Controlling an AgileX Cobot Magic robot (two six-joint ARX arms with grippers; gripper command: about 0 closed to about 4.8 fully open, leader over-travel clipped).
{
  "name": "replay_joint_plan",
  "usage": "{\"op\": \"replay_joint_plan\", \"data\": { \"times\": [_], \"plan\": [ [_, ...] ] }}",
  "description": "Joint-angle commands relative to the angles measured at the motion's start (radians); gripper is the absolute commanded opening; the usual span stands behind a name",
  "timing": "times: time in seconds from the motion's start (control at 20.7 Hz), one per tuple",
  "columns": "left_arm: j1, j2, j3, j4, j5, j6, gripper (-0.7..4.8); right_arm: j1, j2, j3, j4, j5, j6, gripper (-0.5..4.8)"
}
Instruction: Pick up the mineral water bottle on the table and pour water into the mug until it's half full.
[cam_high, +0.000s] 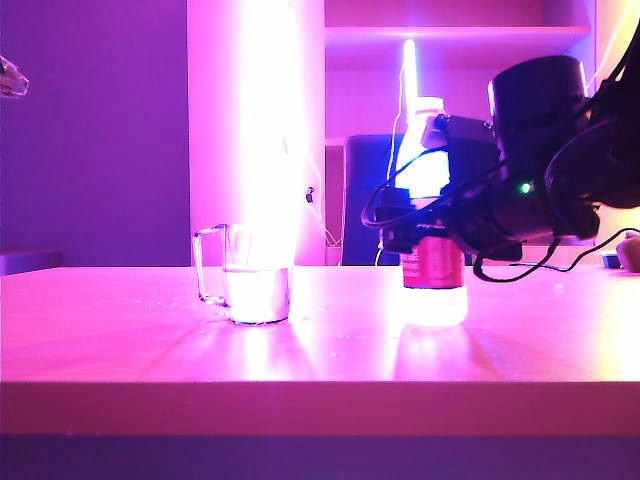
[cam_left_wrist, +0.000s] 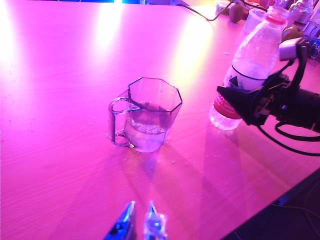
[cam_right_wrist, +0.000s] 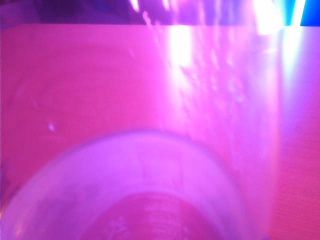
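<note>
The mug (cam_left_wrist: 145, 116) holds a little water (cam_left_wrist: 145, 129) mid-tabletop (cam_left_wrist: 60, 100). The mineral water bottle (cam_left_wrist: 246, 70) (upright) stands toward the right edge, the right gripper (cam_left_wrist: 235, 97) at its label, jaws' state unclear. The left gripper (cam_left_wrist: 140, 225) hovers near the front edge, jaws nearly together.

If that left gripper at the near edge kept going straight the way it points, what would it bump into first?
Most likely the mug: the left gripper points across the bare table toward it, with nothing between. It may be aimed at the tabletop just short of the mug; depth is unclear.
</note>
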Motion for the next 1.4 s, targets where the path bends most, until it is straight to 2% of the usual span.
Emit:
{"op": "replay_joint_plan", "data": {
  "times": [0.05,0.29,0.39,0.53,0.63,0.73,0.92,0.97,1.02,1.16,1.26,1.31,1.35,1.4],
  "plan": [
    [0.000,-0.001,0.003,0.009,0.002,0.006,0.28,0.002,-0.034,-0.026,0.017,0.003,0.000,4.79],
    [0.002,-0.037,0.004,0.044,-0.019,0.028,0.28,0.002,-0.141,-0.159,0.018,0.016,-0.004,4.79],
    [0.002,-0.116,0.003,0.053,-0.090,0.028,0.28,0.002,-0.210,-0.246,0.026,0.018,-0.003,4.79],
    [0.002,-0.286,-0.001,0.046,-0.352,0.028,0.28,0.006,-0.343,-0.373,0.032,0.018,-0.003,4.79],
    [0.002,-0.364,-0.010,0.053,-0.463,0.027,0.28,0.010,-0.432,-0.435,0.032,0.013,-0.002,4.79],
    [0.002,-0.421,-0.019,0.043,-0.504,0.028,0.28,0.013,-0.528,-0.488,0.030,-0.021,0.003,4.79],
    [0.001,-0.514,-0.061,0.055,-0.516,0.028,0.28,0.014,-0.726,-0.562,0.015,-0.061,0.084,4.79],
    [0.001,-0.530,-0.070,0.055,-0.516,0.028,0.28,0.014,-0.755,-0.569,0.012,-0.063,0.084,4.44],
    [0.001,-0.570,-0.096,0.053,-0.516,0.028,0.28,0.014,-0.819,-0.579,-0.007,-0.086,0.084,3.58],
    [0.002,-0.610,-0.148,0.061,-0.534,0.028,0.29,0.014,-0.927,-0.578,-0.063,-0.137,0.087,2.93],
    [0.001,-0.610,-0.192,0.082,-0.539,0.028,0.28,0.014,-1.014,-0.577,-0.102,-0.195,0.108,1.69],
    [0.001,-0.610,-0.222,0.113,-0.541,0.028,0.29,0.014,-1.064,-0.578,-0.120,-0.227,0.134,0.46],
    [0.001,-0.610,-0.244,0.135,-0.541,0.028,0.28,0.014,-1.096,-0.578,-0.131,-0.270,0.144,-0.14],
    [0.001,-0.610,-0.283,0.172,-0.541,0.027,0.28,0.014,-1.139,-0.577,-0.138,-0.337,0.144,-0.02]
  ]
}}
